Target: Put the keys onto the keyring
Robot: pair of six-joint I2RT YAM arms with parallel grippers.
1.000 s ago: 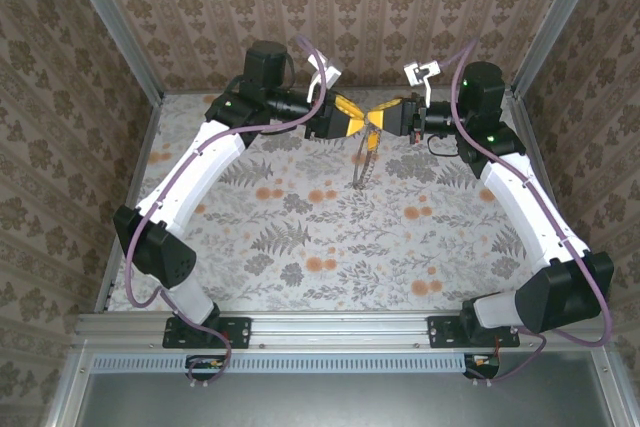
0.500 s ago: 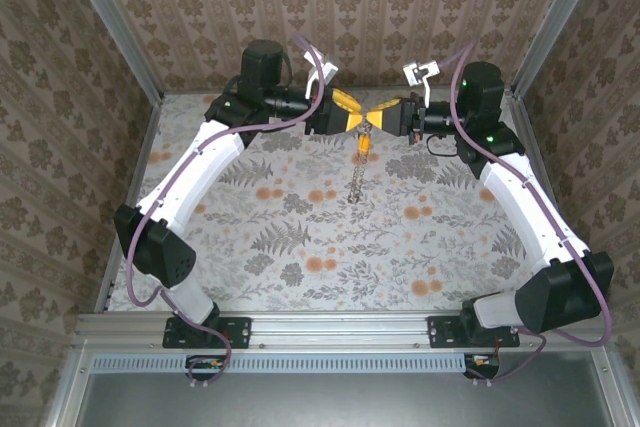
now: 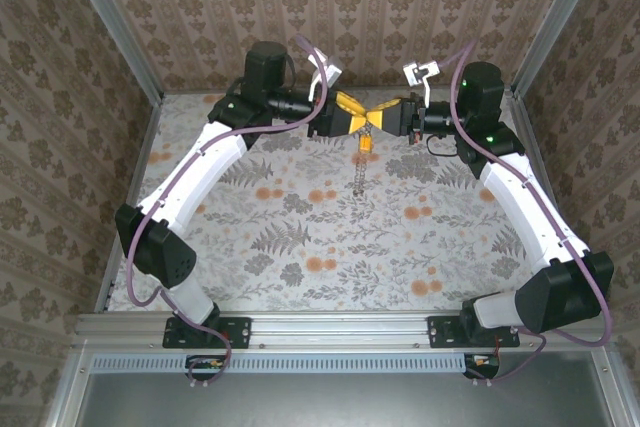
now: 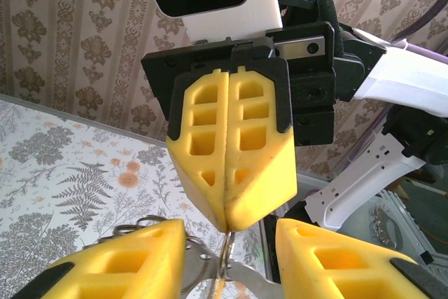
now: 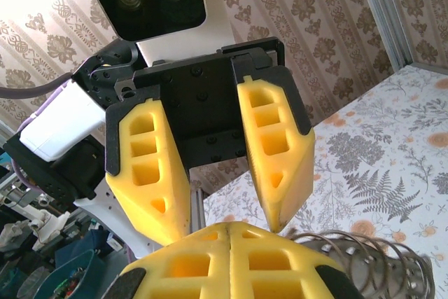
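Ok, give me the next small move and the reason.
Probably close the left gripper on the keyring: its fingers stand apart around the ring's top, which the shut right gripper seems to pinch, and the key hangs just below.

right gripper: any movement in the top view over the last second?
No. The right gripper shows no visible shift. It keeps the same offset from the back-right frame post, and its jaws are shut.

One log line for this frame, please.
left gripper: open | right gripper: shut on keyring top | keyring: hanging down | key: dangling near its top
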